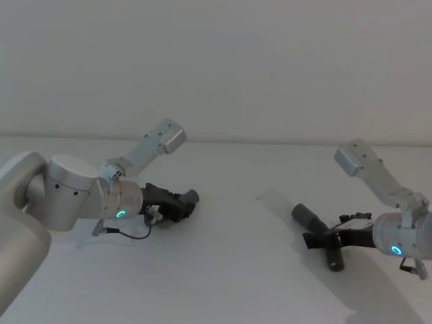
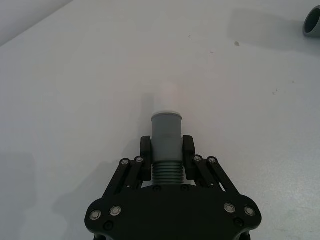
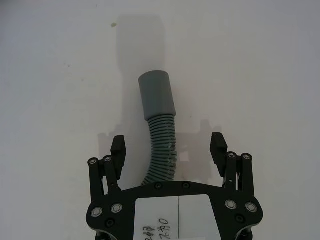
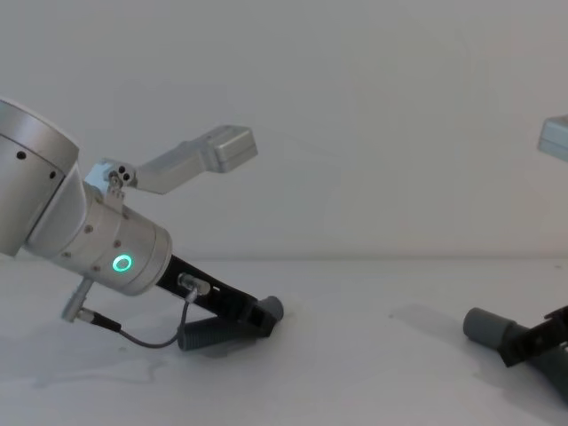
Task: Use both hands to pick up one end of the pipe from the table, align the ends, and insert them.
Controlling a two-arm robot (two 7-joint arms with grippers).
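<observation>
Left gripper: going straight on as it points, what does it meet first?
Likely the table: the left gripper slopes down, its held spigot leading; the other cuff lies aside.

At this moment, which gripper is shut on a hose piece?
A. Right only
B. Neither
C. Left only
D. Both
C: the left gripper has its fingers pressed against the spigot piece, while the right gripper has its fingers spread, clear of the other piece on both sides.
</observation>
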